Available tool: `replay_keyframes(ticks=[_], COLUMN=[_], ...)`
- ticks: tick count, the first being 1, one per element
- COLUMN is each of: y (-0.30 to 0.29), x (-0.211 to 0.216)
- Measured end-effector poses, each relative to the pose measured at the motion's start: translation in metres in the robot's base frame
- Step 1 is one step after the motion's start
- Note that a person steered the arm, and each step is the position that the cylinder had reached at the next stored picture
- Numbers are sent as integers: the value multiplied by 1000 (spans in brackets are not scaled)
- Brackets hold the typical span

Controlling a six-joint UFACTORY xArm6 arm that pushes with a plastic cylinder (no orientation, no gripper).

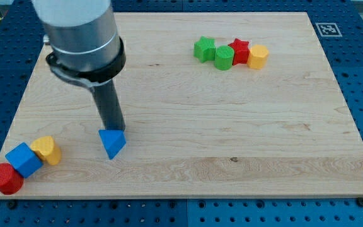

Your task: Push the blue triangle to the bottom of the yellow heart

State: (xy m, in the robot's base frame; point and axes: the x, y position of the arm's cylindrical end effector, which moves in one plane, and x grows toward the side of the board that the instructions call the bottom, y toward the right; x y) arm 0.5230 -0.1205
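The tip (114, 128) rests right at the top edge of the blue triangle (112, 142) (contact unclear); the yellow heart (46, 150) sits well to the view's left. No jaws, just a rod.

1. The surface (232, 139) is pale wood with fine grain lines and a small dark knot.
2. Near its bottom left corner: a red cylinder (5, 179), a blue cube (23, 159), a yellow heart (46, 150).
3. A blue triangle (112, 142) is a lighter, brighter blue.
4. Toward the top edge: a green star (204, 48), a green block (224, 57), a red star (239, 49), a yellow block (258, 56).
5. A black-and-white square marker (327, 29) sits at the top right corner.
6. The rod above my tip (114, 129) is dark grey.
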Motion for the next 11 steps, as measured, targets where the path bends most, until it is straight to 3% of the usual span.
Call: replay_keyframes(ticks=[2, 3, 5, 9, 11], y=[-11, 4, 32, -36, -29], x=[27, 13, 42, 62, 60])
